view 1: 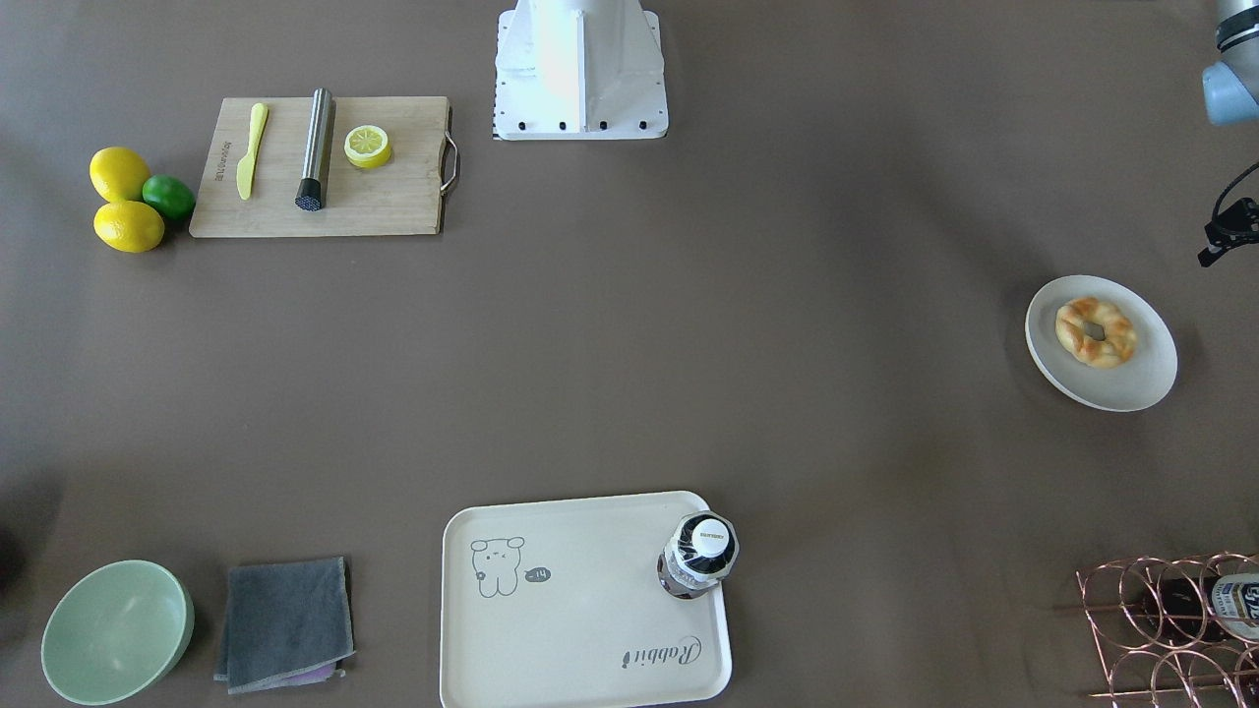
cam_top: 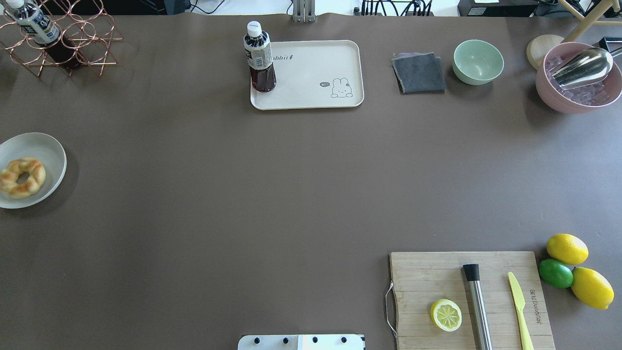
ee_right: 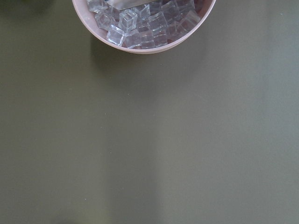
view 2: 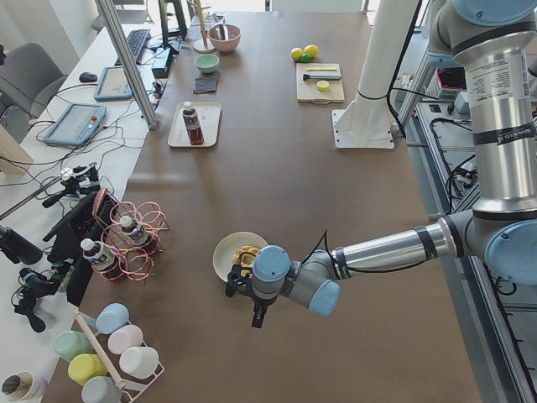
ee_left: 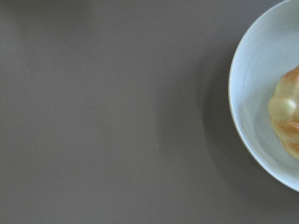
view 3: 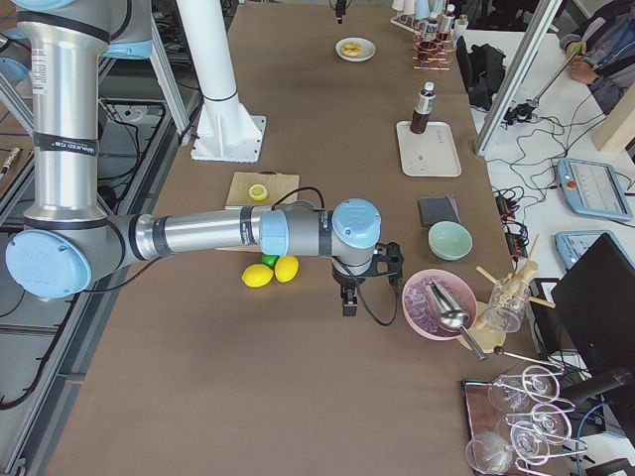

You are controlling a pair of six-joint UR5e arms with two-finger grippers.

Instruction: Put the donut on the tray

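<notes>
The donut (view 1: 1095,332), a twisted golden ring, lies on a round white plate (view 1: 1131,383) at the table's left end; it also shows in the overhead view (cam_top: 22,177) and at the right edge of the left wrist view (ee_left: 286,112). The cream tray (view 1: 580,629) with the rabbit drawing lies at the far middle (cam_top: 311,73). My left gripper (view 2: 257,316) hangs just beside the plate, apart from the donut. My right gripper (view 3: 347,296) hangs near the pink ice bowl. Both are open.
A dark drink bottle (cam_top: 260,58) stands on the tray's corner. A copper rack (cam_top: 58,43), grey cloth (cam_top: 419,73), green bowl (cam_top: 478,61) and pink ice bowl (cam_top: 578,80) line the far edge. A cutting board (cam_top: 471,296) with a lemon half, lemons and a lime is near right.
</notes>
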